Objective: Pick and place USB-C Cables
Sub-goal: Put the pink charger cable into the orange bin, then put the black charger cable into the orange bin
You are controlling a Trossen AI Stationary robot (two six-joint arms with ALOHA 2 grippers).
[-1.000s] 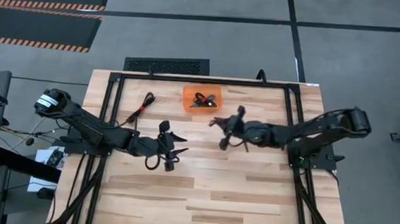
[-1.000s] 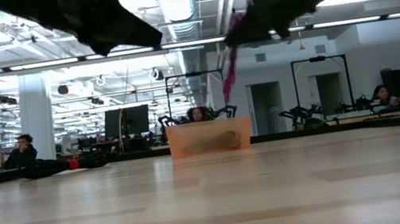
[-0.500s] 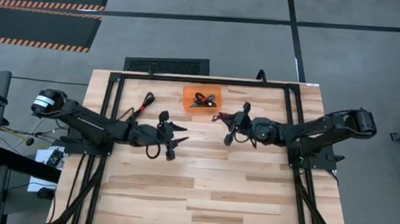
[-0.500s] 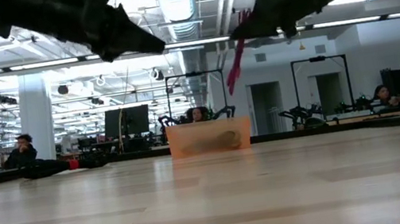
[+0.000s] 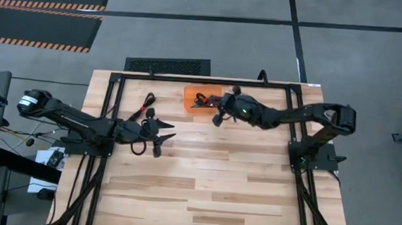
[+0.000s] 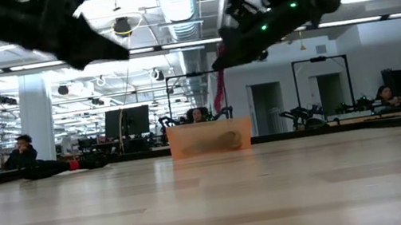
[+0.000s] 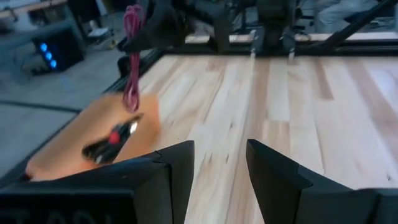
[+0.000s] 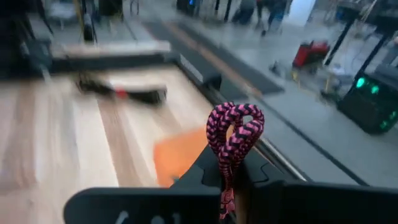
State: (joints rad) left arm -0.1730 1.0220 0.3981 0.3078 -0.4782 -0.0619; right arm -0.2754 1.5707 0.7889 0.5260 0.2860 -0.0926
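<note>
Both arms have shifted since a second ago: the left arm has pulled back toward its own side of the desk (image 5: 202,191), and the right arm has swung over to the orange tray (image 5: 191,96). Furthest left on the desk, a red-and-black cable (image 5: 143,106) lies by the far edge, well apart from the right arm. The left pincer (image 5: 162,139) hovers just nearer than that cable, its fingers (image 7: 180,168) spread with nothing between them. Inside the tray sit other folded cables (image 5: 202,102), red and dark. The right pincer (image 5: 219,112) hangs at the tray's right edge, pinching the magenta cable (image 8: 233,140); the cable's folded loop sticks up past the fingertips, and in the low view it dangles above the tray (image 6: 210,137).
</note>
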